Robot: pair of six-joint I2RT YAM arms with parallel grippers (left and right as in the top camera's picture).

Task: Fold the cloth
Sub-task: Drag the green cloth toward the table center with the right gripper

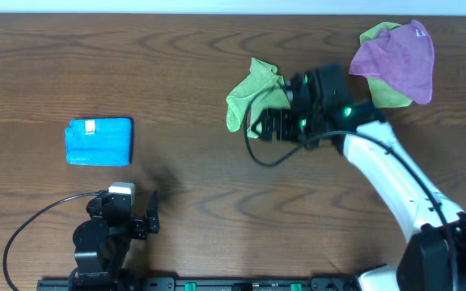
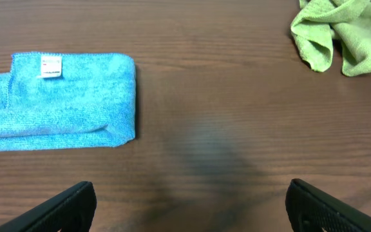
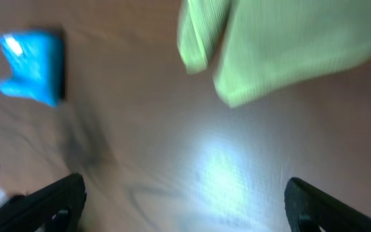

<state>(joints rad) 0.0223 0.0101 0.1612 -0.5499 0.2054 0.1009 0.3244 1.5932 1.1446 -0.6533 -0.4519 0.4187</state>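
Cloth [image 1: 247, 95] crumpled on wooden table [image 1: 176, 69]

Bare table [image 2: 205, 96] open ahead of left end effector [image 2: 189, 200], blue cloth [image 2: 63, 96] ahead-left, crumpled green cloth [image 3: 288, 45] close ahead of right end effector [image 3: 185, 203], purple cloth [image 1: 395, 56] behind it

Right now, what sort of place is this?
Probably a robotics lab bench: a white robot arm and a black arm at a wooden table, with a green cloth, blue cloth and purple cloth laid out.
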